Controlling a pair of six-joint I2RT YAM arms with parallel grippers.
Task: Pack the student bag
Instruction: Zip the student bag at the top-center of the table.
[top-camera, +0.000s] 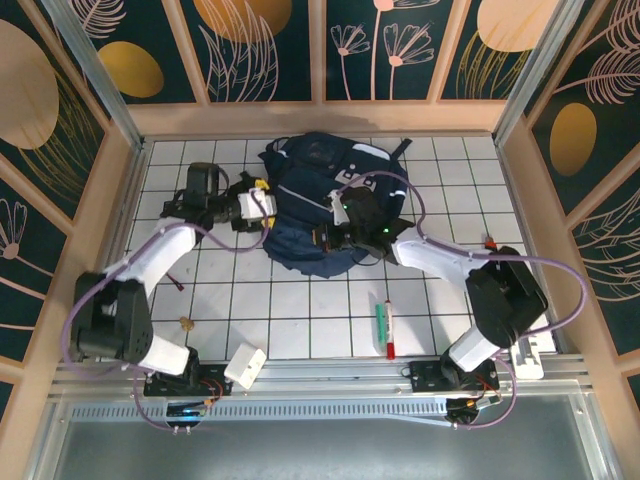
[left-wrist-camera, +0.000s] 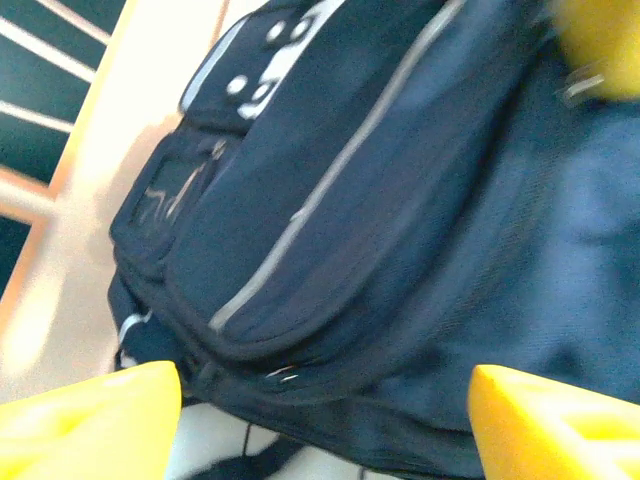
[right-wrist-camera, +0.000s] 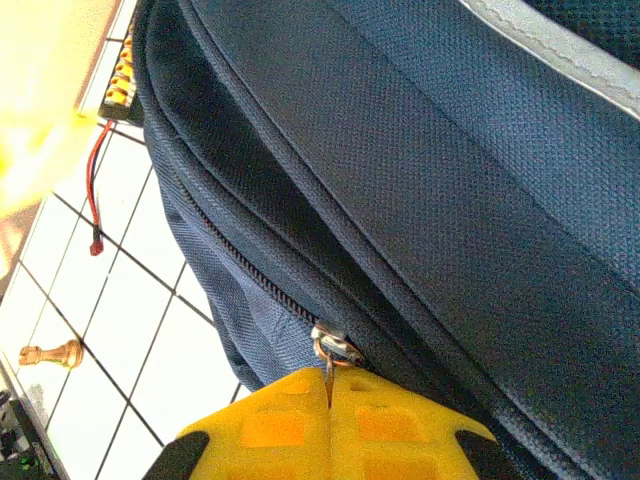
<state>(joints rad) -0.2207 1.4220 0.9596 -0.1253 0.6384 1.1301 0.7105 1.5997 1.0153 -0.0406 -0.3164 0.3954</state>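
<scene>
Pointing to the right wrist view, one asks: "What has the right gripper (right-wrist-camera: 328, 410) got?"
The other answers: "Its jaws are pressed together on the metal zip pull (right-wrist-camera: 335, 347) of the student bag (right-wrist-camera: 480, 200), low on its side wall. Likely it means to draw the zip along, since the run of teeth beyond the pull looks closed and nothing can go in that way."
"And the left gripper (left-wrist-camera: 325, 405)?"
"Jaws wide apart, holding nothing, hanging just beside the bag's left flank. Probably it is there to pin the fabric so the bag does not slide when the zip is tugged."
"Where does the bag lie?"
"Flat on the tiled worktop (top-camera: 300, 300), at the far middle, between both arms. The marker pens (top-camera: 386, 330) lie at the near right, well apart from it, so packing looks barely begun"
</scene>
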